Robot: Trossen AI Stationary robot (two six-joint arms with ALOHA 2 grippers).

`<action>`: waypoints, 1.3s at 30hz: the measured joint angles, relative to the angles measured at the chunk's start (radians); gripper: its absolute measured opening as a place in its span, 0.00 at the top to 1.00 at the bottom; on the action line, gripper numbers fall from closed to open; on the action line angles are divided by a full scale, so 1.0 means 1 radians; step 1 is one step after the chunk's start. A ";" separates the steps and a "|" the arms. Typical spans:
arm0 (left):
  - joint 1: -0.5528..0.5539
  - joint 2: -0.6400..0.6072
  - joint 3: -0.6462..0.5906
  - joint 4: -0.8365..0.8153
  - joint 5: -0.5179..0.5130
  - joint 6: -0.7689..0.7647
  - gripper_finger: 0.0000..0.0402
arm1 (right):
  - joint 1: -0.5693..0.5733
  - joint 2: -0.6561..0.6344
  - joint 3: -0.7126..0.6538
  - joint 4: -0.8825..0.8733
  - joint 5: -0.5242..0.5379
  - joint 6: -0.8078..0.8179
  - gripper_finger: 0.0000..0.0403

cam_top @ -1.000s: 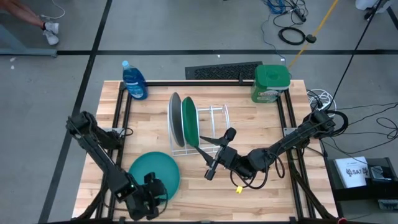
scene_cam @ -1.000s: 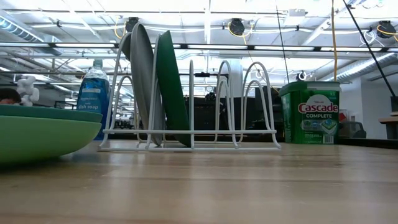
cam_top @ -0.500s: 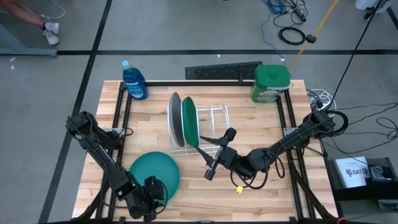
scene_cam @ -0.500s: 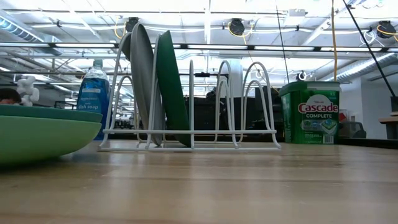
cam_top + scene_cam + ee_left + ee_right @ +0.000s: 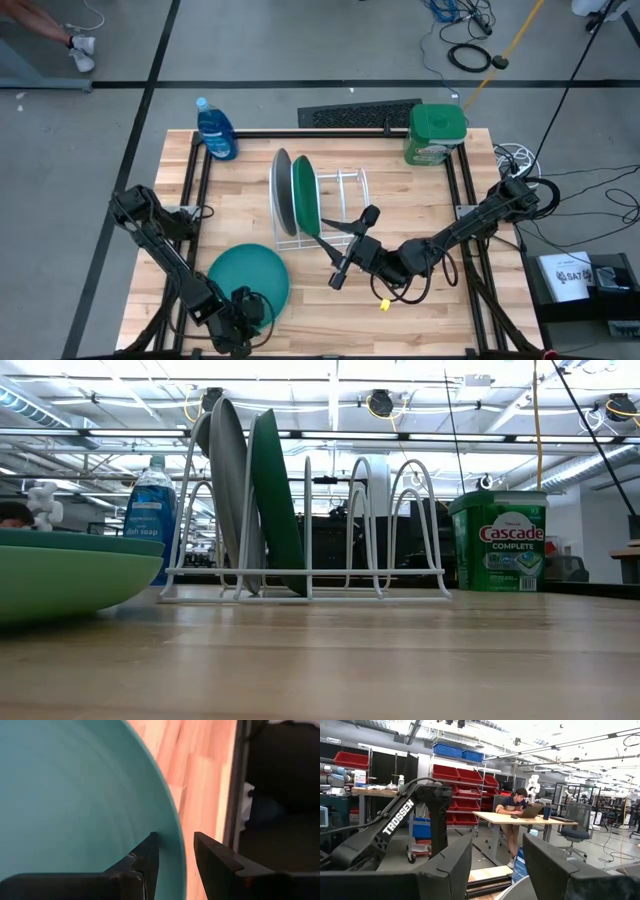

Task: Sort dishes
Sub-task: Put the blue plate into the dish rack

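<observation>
A teal plate [image 5: 248,278] lies on top of a light green plate [image 5: 60,578] at the table's near left. My left gripper [image 5: 246,312] is open at the teal plate's near rim, one finger over the inside and one outside it. In the white wire rack [image 5: 340,205], a grey plate [image 5: 281,190] and a dark green plate [image 5: 305,195] stand on edge in the left slots. My right gripper [image 5: 340,248] hangs open and raised beside the rack's near right, with nothing between its fingers. My left gripper [image 5: 172,857] comes slanting down from the table's left side and stands astride the teal plate's near rim [image 5: 170,827]. One finger [image 5: 146,852] is inside the plate and one outside it. Whether either finger touches the plate, I cannot tell. The plate lies flat on the light green plate.
A blue dish-soap bottle [image 5: 215,130] stands at the far left corner and a green detergent tub [image 5: 436,135] at the far right. The rack's right slots [image 5: 395,530] hold nothing. A person sits at a desk [image 5: 517,802] in the room beyond.
My left gripper has sunk toward the teal plate's near rim and has tipped more steeply downward. The plates have not moved.
</observation>
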 joint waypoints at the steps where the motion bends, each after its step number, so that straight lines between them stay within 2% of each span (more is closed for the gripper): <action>1: 0.000 0.012 0.000 0.004 0.004 0.000 0.69 | 0.000 0.000 0.000 0.000 0.000 0.000 0.58; 12: 0.006 0.035 0.010 0.009 0.011 0.007 0.72 | 0.000 0.000 0.000 0.000 0.000 0.000 0.58; 22: 0.018 0.033 0.040 0.007 0.006 0.062 0.98 | 0.000 0.000 0.000 -0.001 0.000 0.000 0.58; 32: 0.028 0.035 0.081 -0.003 0.013 0.134 1.00 | 0.000 0.000 0.000 -0.007 0.001 0.000 0.58; 39: 0.027 0.035 0.139 -0.112 0.005 0.142 1.00 | 0.000 0.000 0.000 -0.008 0.001 0.000 0.58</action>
